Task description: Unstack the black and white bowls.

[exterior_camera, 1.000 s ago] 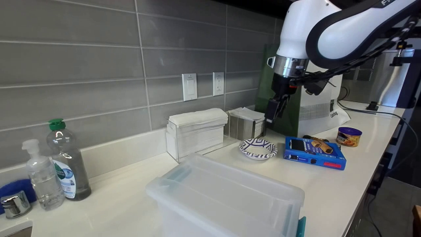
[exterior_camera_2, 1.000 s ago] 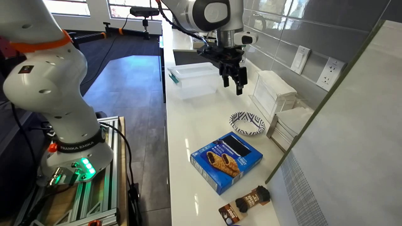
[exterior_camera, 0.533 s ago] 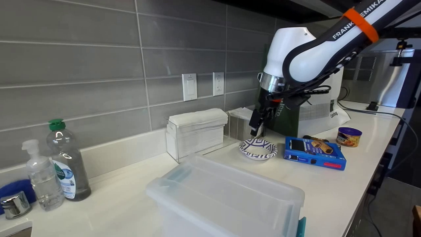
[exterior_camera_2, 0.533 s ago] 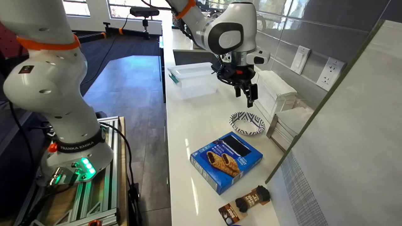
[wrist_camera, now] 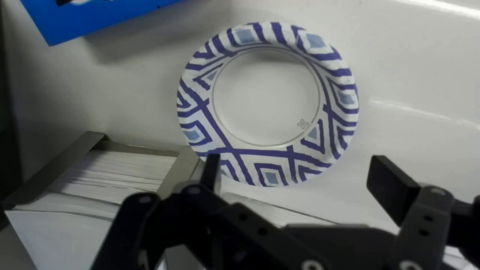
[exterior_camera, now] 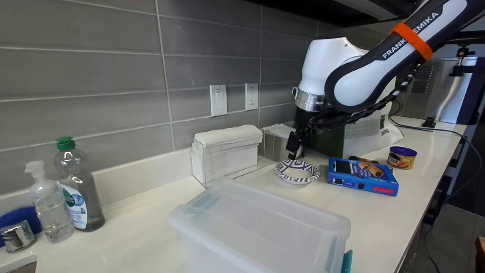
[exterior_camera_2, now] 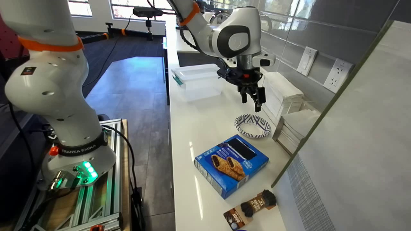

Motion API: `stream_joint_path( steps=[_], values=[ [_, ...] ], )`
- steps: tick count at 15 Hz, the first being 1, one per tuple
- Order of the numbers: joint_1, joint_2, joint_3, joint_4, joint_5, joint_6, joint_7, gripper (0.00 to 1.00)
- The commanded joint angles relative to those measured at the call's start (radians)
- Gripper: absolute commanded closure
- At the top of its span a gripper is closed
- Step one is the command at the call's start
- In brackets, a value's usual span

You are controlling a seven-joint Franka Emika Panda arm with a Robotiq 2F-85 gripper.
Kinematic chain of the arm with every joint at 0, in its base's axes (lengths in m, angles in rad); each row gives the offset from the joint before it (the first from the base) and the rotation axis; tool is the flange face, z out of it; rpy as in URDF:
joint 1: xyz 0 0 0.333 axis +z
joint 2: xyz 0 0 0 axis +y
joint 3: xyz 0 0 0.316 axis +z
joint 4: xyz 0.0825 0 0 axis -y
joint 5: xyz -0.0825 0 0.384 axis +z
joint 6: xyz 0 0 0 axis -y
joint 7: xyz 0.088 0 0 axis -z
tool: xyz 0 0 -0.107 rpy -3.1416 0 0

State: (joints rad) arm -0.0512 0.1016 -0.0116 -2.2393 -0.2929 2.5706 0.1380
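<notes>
Gripper (exterior_camera_2: 251, 104) has dropped lower over the past second, and moved across the surface (exterior_camera_2: 202, 123) toward the blue and white bowls (wrist_camera: 267, 97); in the latest half second it shifts only slightly. The bowls have not moved. They sit upright on the surface, below and ahead of the gripper, and read as one rim: how many are nested cannot be told. The fingers (wrist_camera: 390, 183) stand wide apart, holding nothing. In the wrist view one finger overlaps the near rim while its partner is clear of it, over bare surface, so the gap does not look centred on the bowls; no contact shows. The metal napkin holder (wrist_camera: 179, 173) shows just beside the overlapping finger, and the blue box (exterior_camera_2: 231, 165) lies beyond the bowls from the gripper.

For the task, this looks like the end of the approach, with unstacking not begun. The next move probably calls for a small correction, then a gentle descent astride one rim. Closing on every layer at once would likely lift the whole stack, and the napkin holder may crowd the nearer finger.
</notes>
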Motion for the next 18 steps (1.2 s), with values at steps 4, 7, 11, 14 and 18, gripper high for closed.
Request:
stream_joint_path(
  steps=[4,7,11,14,18],
  values=[
    [0.049,0.074,-0.011,0.046,-0.033,-0.015,0.011,0.07],
    [0.059,0.106,-0.007,0.061,-0.014,-0.008,0.000,0.15],
    [0.070,0.149,-0.004,0.088,0.003,-0.003,-0.015,0.14],
    [0.070,0.169,-0.002,0.101,0.026,0.003,-0.036,0.23],
    [0.064,0.188,0.001,0.114,0.068,0.006,-0.071,0.28]
  ],
)
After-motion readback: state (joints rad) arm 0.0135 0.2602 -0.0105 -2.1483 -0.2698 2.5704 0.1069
